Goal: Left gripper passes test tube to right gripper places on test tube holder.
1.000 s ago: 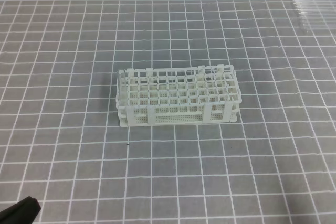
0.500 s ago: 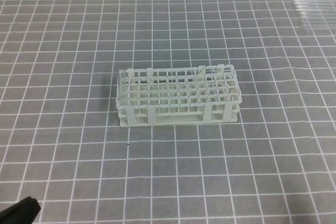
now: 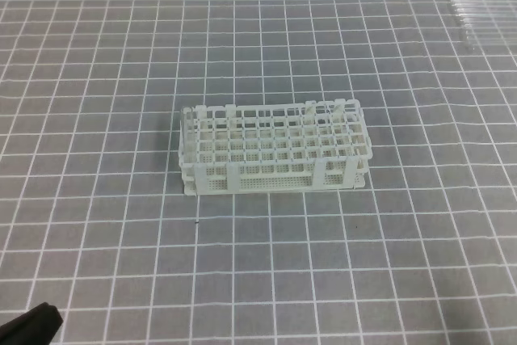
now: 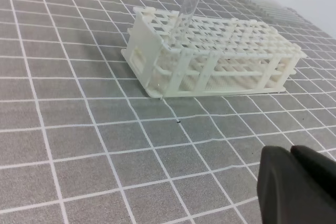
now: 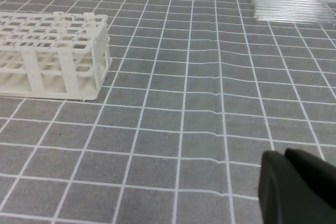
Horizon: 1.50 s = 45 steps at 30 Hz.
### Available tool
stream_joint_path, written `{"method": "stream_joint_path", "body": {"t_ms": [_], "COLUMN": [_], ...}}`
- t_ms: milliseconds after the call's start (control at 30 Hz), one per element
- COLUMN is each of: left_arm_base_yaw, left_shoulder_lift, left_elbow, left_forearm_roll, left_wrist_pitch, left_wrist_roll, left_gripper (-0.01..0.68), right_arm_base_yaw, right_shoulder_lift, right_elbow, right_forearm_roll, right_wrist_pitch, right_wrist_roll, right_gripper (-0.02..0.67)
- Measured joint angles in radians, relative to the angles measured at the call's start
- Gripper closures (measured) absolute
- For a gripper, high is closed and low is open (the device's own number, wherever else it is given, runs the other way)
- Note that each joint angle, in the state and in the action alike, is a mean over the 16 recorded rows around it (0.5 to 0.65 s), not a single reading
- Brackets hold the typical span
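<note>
Both pincers are closed and empty: the black left gripper (image 4: 294,187) and black right gripper (image 5: 296,187) hang low over the grey gridded mat (image 3: 97,159). At the mat's centre stands the white lattice plastic test tube holder (image 3: 273,157). Slim clear glass test tubes (image 5: 289,13) lie side by side at the far right edge, well apart from it.

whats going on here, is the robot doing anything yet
Not much at this moment. Both grippers are shut and empty over the gridded mat: the left gripper in front of the white rack, the right gripper off to its side. Neither touches anything. One clear tube seems to lean in the rack, going by the left wrist view. More tubes lie in a row at the mat's far edge.
</note>
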Motion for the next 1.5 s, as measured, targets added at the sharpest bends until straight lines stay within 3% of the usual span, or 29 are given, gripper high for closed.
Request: {"method": "stream_joint_path", "body": {"t_ms": [400,567,900,1067,1400,1500], "left_arm_base_yaw": [0.000,0.000,0.025,0.130,0.506,0.589], "left_shoulder_lift": [0.000,0.000,-0.002,-0.006,-0.040,-0.053], "left_elbow": [-0.002,-0.001,0.000,0.000,0.000,0.002], "left_forearm_roll": [-0.006,-0.156,-0.579,-0.655,-0.628,-0.624], "left_wrist_pitch": [-0.003,-0.033,-0.105,-0.124,-0.096,-0.073], "left_wrist_roll": [0.042,0.271,0.898,1.017,0.957,0.944], "left_gripper": [0.674,0.674,0.674,0.674,0.674,0.674], "right_arm_base_yaw": [0.000,0.000,0.000,0.000,0.000,0.000], "right_shoulder_lift": [0.001,0.001,0.001,0.001,0.001,0.001], "right_elbow": [0.000,0.000,0.000,0.000,0.000,0.000], "right_forearm_roll": [0.000,0.000,0.000,0.000,0.000,0.000], "right_wrist_pitch": [0.000,0.000,0.000,0.000,-0.001,-0.001], "right_wrist_roll": [0.000,0.000,0.000,0.000,0.000,0.000], "right_gripper": [0.662,0.662,0.662,0.662,0.662,0.662]}}
